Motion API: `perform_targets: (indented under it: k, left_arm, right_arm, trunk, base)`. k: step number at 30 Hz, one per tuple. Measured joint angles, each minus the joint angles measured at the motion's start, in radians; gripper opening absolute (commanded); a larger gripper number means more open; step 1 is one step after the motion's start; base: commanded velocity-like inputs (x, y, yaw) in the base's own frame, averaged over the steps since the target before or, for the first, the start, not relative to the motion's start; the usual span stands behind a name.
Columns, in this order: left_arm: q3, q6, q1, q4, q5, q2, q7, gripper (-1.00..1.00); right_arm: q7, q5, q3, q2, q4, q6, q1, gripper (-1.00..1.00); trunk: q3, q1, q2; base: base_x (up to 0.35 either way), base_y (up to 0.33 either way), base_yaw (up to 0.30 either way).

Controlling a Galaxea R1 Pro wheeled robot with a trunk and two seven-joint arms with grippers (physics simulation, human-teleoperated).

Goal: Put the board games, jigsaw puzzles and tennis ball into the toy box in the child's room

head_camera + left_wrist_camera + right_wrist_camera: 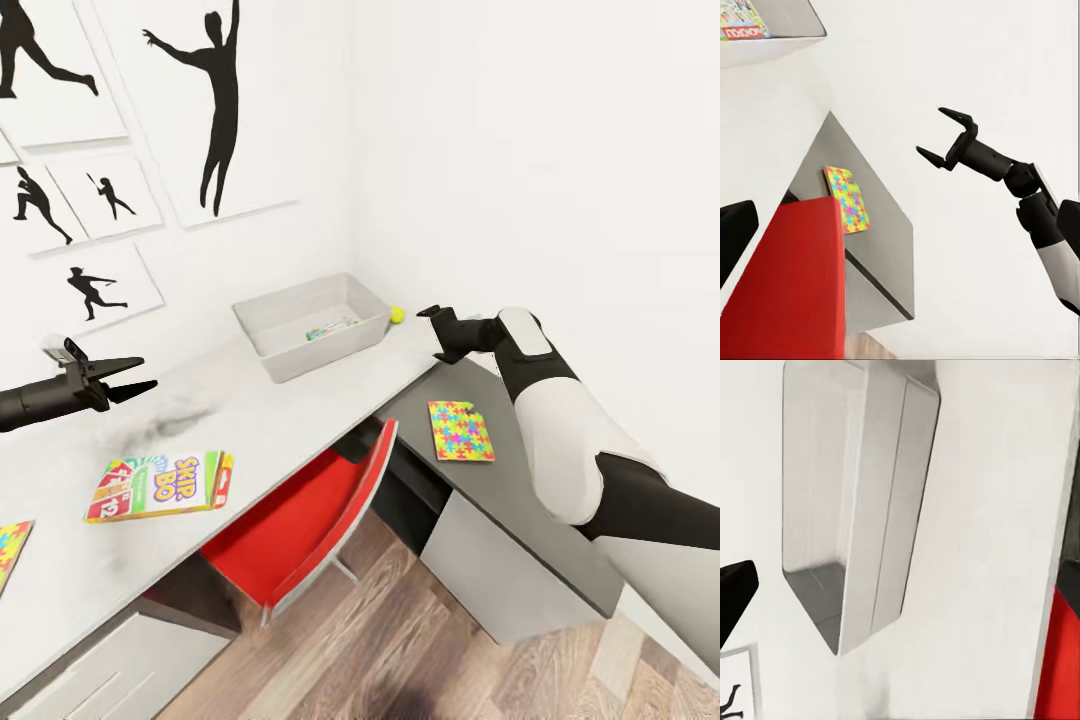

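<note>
Two grippers are raised over the tabletop [280, 420], both released and carrying nothing. The right gripper [437, 327] hangs with jaws spread beside the toy box [300, 335], close to the tennis ball [397, 314], which lies on the tabletop just beside the box's far corner. The left gripper [128, 378] hovers with jaws parted, above and behind the Skip-Bo board game [160, 485]. One board game [333, 326] already lies inside the toy box. One jigsaw puzzle [461, 431] lies flat on the lower grey desk section, well apart from the box; a second jigsaw puzzle [12, 548] shows at the picture's left edge. A red chair [300, 520] is tucked beneath.

Judgement: the step in hand appears to be fetching the tennis ball. The next move calls for lowering the right jaws around the ball without nudging it into a roll.
</note>
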Motion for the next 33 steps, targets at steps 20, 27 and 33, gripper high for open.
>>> perform_targets:
  k: [20, 27, 33]
  left_arm:
    - [0.012, -0.001, 0.000, 0.000, 0.000, 0.005, 0.000, 1.00]
    - [0.014, -0.004, 0.001, 0.000, 0.000, 0.017, 0.000, 1.00]
    - [0.014, -0.005, 0.001, 0.000, 0.000, 0.019, 0.000, 1.00]
  right_arm:
    - [0.001, 0.000, 0.000, 0.000, 0.000, 0.002, 0.000, 1.00]
    - [0.002, 0.000, 0.001, 0.000, 0.000, 0.002, 0.000, 1.00]
    - [0.003, 0.000, 0.001, 0.000, 0.000, 0.002, 0.000, 1.00]
  trunk:
    - [0.022, 0.000, 0.000]
    - [0.030, 0.000, 0.000]
    - [0.037, 0.000, 0.000]
  base:
    - [-0.026, 0.007, -0.225]
    - [0.000, 0.000, -0.221]
    - [0.000, 0.000, -0.222]
